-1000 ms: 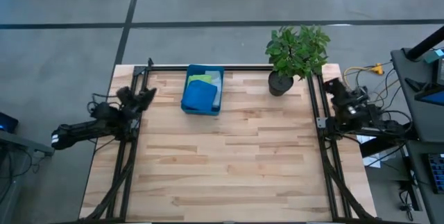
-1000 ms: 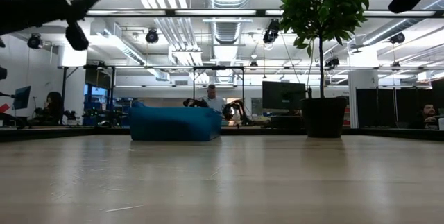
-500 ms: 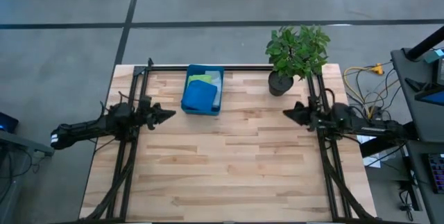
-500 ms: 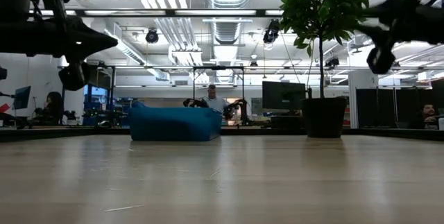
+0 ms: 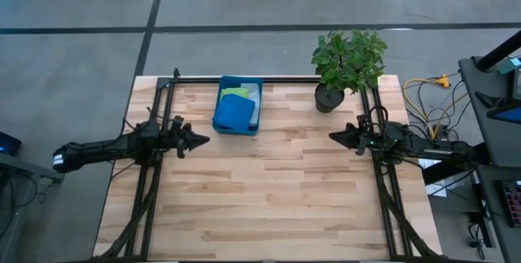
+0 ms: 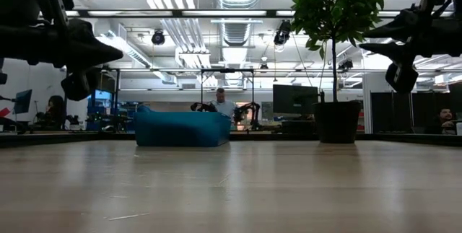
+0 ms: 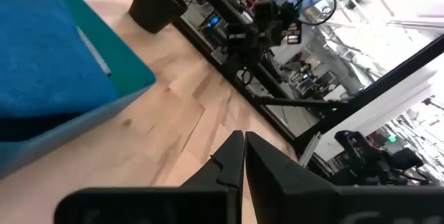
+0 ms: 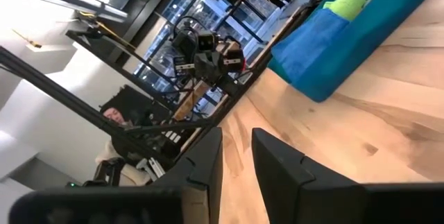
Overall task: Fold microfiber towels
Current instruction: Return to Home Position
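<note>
Wooden desk (image 5: pixel 269 206) is carrying the teal tray (image 5: pixel 242 79) at its back edge, the tray's long side running back to front. From above, the blue towel (image 5: pixel 233 114) is filling the tray's front part, and the lime green towel (image 5: pixel 237 94) is peeking out behind it; the low view is giving only the tray's wall. The left pincer (image 5: pixel 201 140) is hovering by the left edge, fingers pressed together, holding nothing. The right pincer (image 5: pixel 334 138) is hovering by the right edge, fingers a narrow gap apart, empty, pointing at the other.
</note>
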Controlling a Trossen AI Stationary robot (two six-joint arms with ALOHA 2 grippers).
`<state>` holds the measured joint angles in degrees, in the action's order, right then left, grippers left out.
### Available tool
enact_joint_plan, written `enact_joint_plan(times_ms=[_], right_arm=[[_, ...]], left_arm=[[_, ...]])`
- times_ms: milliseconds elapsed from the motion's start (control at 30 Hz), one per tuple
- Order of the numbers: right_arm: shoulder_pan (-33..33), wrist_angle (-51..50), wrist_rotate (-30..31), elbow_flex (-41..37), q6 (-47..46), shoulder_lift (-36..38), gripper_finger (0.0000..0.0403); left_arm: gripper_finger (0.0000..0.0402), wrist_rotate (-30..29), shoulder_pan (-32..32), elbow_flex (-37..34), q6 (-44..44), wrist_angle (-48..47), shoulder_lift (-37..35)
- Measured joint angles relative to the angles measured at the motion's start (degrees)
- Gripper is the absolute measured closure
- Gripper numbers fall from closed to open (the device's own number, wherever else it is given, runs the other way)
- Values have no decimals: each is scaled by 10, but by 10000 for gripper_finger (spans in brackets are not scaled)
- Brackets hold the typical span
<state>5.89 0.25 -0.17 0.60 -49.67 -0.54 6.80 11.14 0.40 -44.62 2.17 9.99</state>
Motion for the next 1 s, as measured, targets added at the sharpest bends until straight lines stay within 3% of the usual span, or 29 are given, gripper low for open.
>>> enact_joint_plan(times_ms=[1000], right_arm=[[0, 0, 0, 0, 2, 0, 317]], left_arm=[[402, -1, 0, 0, 0, 3, 32]])
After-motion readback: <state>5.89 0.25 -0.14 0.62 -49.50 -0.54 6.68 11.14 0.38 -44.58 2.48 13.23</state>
